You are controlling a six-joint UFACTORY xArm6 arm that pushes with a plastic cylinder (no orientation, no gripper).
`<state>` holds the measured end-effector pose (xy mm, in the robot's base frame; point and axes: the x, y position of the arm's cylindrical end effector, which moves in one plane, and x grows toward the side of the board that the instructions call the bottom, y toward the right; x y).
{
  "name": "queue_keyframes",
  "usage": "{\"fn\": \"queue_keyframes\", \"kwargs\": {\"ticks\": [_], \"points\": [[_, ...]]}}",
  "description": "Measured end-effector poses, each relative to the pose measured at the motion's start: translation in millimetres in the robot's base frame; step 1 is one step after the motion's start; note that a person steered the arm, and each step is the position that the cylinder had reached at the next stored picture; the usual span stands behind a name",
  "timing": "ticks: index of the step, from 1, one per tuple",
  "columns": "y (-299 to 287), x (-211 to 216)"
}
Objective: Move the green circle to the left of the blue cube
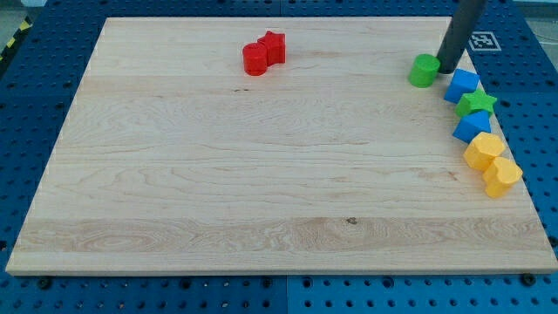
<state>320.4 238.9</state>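
Green circle (425, 70): near board's top-right corner, just left of the blue cube (462, 85).
My tip (445, 70): touching the circle's right side; bare rod, no fingers to open or close.
Right edge: green star (477, 104), second blue block (472, 126), two yellow blocks (493, 163).
Top edge: two red blocks (264, 53).

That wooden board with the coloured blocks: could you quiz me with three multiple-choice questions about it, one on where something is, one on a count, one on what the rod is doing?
1. Where are the two red blocks?
A) near the view's top, left of centre
B) the view's bottom right
C) touching the yellow blocks

2. How many blue blocks are there?
A) one
B) two
C) four

3. My tip is
A) beside the red blocks
B) mid-board, far from every block
C) right next to the green circle

Answers:
1 A: the red blocks sit near the top edge.
2 B: one blue block, another below the green star.
3 C: my tip stands just right of the green circle.
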Motion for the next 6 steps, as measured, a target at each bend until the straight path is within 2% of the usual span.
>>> {"fn": "queue_keyframes", "kwargs": {"ticks": [3, 6], "points": [[-10, -8], [-75, 1]]}}
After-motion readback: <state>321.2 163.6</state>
